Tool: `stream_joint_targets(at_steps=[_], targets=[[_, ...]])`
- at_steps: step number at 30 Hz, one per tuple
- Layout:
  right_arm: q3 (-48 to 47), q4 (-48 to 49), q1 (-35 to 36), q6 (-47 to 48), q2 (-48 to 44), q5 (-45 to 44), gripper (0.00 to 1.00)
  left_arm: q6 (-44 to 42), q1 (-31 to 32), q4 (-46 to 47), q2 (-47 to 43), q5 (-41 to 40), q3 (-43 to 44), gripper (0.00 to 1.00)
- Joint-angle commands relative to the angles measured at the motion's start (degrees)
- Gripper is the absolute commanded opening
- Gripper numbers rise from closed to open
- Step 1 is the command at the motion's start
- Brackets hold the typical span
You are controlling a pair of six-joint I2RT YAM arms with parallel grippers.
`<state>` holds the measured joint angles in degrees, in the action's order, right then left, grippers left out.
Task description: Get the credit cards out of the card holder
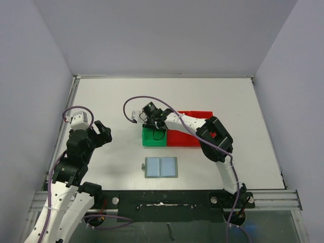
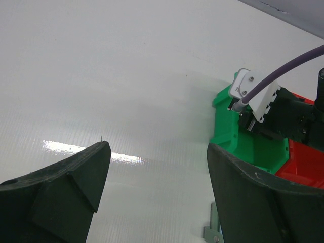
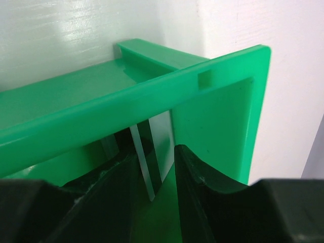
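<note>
The card holder (image 1: 161, 167) lies open and flat on the white worktop (image 1: 212, 96), near the front edge and between the two arms. Its two pale blue panels face up. From here I cannot tell whether any card sits in its pockets.

Just behind it are a green bin (image 1: 150, 139) and a red bin (image 1: 185, 138), side by side and touching. The right arm reaches across to them, and the right hand (image 1: 154, 123) points down into the green bin. In the wrist view, its dark fingers (image 3: 202, 192) are below the bin's rim (image 3: 152, 93), set apart with a gap between them. A thin, pale, opaque credit card (image 3: 144, 169) stands on edge in that gap, leaning toward the bin wall. It looks loose rather than pinched.

The left hand (image 1: 101, 132) hovers over bare worktop well to the left of the bins. Its jaws are spread wide with nothing between them.
</note>
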<state>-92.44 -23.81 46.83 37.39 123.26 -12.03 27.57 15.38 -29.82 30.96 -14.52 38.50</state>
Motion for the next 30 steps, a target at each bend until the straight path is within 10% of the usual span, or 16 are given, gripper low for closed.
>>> stream_joint_targets(at_steps=[1,30], targets=[[-2.75,-0.56,-0.51,-1.81,0.49,-0.18,0.35,-0.74,-0.28,2.40,-0.26,0.37,0.36,0.76],[-6.52,-4.65,-2.40,-7.76,-0.70,5.83,0.57,-1.20,-0.26,2.88,0.41,1.96,0.26,0.76]])
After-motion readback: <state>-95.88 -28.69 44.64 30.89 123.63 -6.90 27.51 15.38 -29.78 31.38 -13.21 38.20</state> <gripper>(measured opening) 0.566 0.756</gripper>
